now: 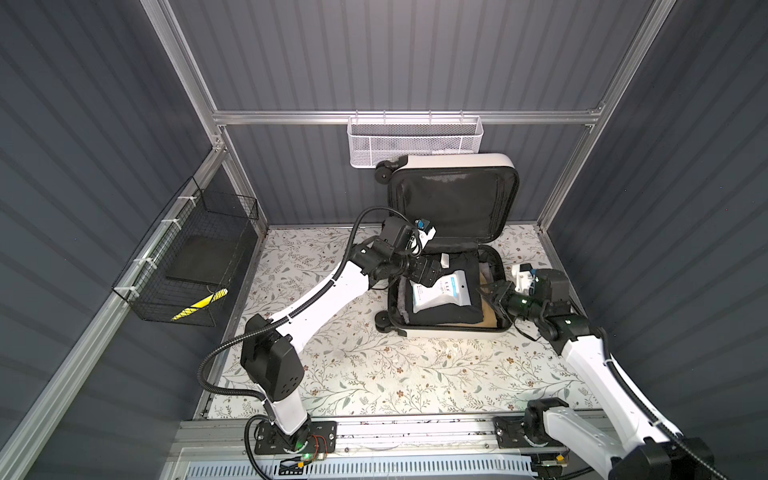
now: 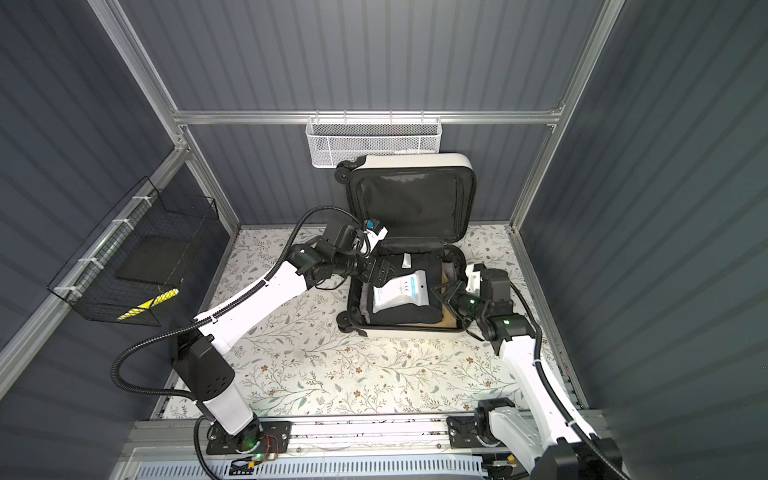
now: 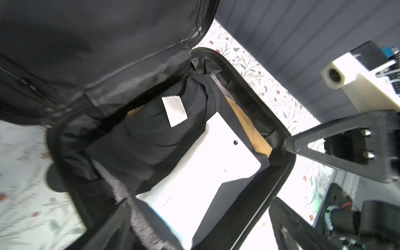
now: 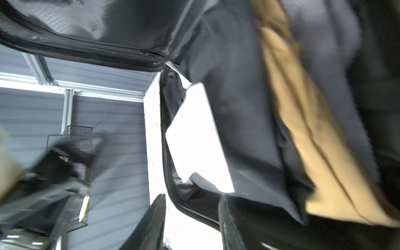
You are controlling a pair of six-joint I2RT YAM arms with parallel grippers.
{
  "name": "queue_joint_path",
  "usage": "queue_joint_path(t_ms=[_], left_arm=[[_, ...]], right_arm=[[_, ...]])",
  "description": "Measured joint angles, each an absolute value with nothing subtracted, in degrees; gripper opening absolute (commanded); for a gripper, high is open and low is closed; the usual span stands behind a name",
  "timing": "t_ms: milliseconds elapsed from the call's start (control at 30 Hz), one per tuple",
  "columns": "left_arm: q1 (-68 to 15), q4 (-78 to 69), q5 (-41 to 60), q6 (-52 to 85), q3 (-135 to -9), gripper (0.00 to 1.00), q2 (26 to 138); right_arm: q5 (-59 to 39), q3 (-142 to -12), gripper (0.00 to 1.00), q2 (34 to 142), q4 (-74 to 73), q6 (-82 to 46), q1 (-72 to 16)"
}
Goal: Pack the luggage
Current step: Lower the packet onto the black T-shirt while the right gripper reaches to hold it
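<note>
- Left claw point(image 1: 431, 275) hangs over the left part of the open luggage point(image 1: 449, 333), jaws spread wide with nothing between them. In the left wrist view its fingers point(image 3: 290, 225) frame the white pouch point(image 3: 201, 168) below, which is so overexposed there that its print is lost.
- Right claw point(image 1: 487, 293) sits at the right rim of the case's base, jaws partly apart and, as far as shows, empty. The right wrist view is smeared, so whether a finger touches the rim cannot be told.
- The luggage stands at the back of the floral table point(image 1: 374, 374), base flat and lid upright against the rear wall. The lid's top edge overlaps the bottom of the white mesh basket point(image 1: 415, 137).
- In the base the pouch lies on folded black clothing point(image 1: 453, 313). In both top views the left arm covers the pouch's upper-left corner, and its label is too small to read.
- A tan item point(image 4: 313, 129) shows only as a strip along the right side under the black cloth; what it is cannot be made out. Grey fuzzy fabric point(image 3: 121, 188) peeks out at the opposite side.
- The black wire basket point(image 1: 187, 266) on the left wall holds a dark slab and a yellow-and-black object point(image 1: 199, 305), both blurred by the mesh.
</note>
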State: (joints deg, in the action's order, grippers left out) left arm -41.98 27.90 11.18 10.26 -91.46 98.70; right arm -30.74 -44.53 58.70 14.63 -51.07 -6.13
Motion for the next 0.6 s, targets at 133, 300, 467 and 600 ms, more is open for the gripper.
queue_joint_path(t_ms=[133,300,467,600], left_arm=[[-41.9,22.0,9.5,16.1,-83.3,1.0,98.2],[-40.4,15.5,7.9,21.4,-75.4,1.0,95.7],[-38.6,8.2,7.3,24.7,-71.0,1.0,93.7],[-38.0,3.0,7.9,26.9,-68.6,1.0,93.3]], right_arm=[[-31.4,-50.1,0.41,64.1,14.1,-51.0,-8.6],[-30.9,-56.3,0.41,71.1,13.2,-51.0,-13.5],[-29.5,-59.9,0.4,77.4,11.6,-51.4,-17.2],[-28.4,-60.0,0.38,81.3,10.2,-52.6,-17.8]])
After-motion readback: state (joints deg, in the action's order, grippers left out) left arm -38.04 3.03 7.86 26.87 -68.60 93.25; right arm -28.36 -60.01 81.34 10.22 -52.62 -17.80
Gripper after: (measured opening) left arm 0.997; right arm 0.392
